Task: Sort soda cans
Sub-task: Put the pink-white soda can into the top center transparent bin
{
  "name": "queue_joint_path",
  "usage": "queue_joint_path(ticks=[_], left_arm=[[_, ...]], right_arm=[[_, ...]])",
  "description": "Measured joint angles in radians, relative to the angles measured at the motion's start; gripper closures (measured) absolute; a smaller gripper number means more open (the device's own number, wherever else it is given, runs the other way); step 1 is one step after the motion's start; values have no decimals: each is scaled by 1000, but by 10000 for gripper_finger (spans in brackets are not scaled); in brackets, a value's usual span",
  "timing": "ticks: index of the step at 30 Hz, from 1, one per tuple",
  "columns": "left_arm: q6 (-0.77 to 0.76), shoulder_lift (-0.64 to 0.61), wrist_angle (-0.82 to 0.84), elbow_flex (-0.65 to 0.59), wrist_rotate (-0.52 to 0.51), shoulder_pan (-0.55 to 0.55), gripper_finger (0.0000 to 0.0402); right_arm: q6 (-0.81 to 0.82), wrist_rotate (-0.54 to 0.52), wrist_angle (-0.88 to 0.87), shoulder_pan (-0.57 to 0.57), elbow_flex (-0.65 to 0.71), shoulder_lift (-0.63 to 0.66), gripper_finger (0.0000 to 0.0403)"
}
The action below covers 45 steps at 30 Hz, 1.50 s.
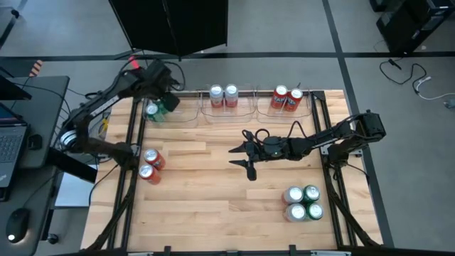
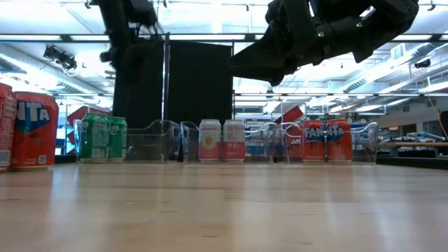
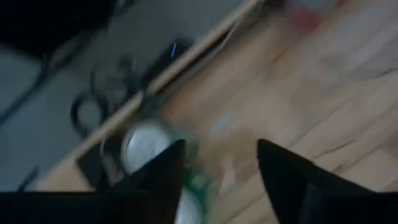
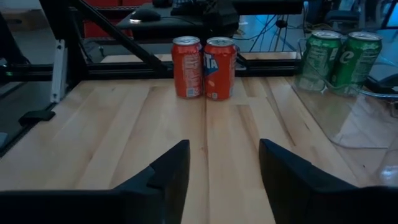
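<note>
Right tool (image 1: pixel 240 158) open mid-table, bare wood round; red cans (image 1: pixel 150 166) near L edge.

Overhead view evenly lit, sharp; soft shadow under right arm on table (image 1: pixel 213 213). Low view backlit by ceiling strip lights (image 2: pixel 210 36); arms reduced to dark silhouettes, near table surface soft. Left wrist view dim, heavily motion-blurred; green can (image 3: pixel 146 146) smeared. Right wrist view dim, bluish, sharp; red cans (image 4: pixel 204 67) clear; clear tray (image 4: pixel 360 118) shows faint glare.
</note>
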State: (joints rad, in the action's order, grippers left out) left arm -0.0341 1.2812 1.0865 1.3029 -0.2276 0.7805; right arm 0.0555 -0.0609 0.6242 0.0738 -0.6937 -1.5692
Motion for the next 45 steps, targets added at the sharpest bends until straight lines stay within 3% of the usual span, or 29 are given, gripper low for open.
queue_joint_path(ticks=[7, 12, 16, 27, 33, 45], left_arm=[[28, -165, -309, -136, 16, -179, 334], [-23, -211, -434, -295, 17, -193, 394], [-48, -163, -432, -359, 17, -150, 397], [45, 122, -425, -362, 3, -66, 400], [108, 228, -417, -362, -143, -61, 401], [71, 260, -391, -361, -272, 21, 402]], right_arm=[[-36, -115, -1, 40, 0, 0, 322], [-33, -118, 1, 49, 0, 0, 395], [-14, -119, 13, 49, 0, 0, 387], [-6, -121, 36, 39, 0, 0, 399], [-6, -121, 34, 27, 0, 0, 401], [-6, -121, 28, 27, 0, 0, 402]])
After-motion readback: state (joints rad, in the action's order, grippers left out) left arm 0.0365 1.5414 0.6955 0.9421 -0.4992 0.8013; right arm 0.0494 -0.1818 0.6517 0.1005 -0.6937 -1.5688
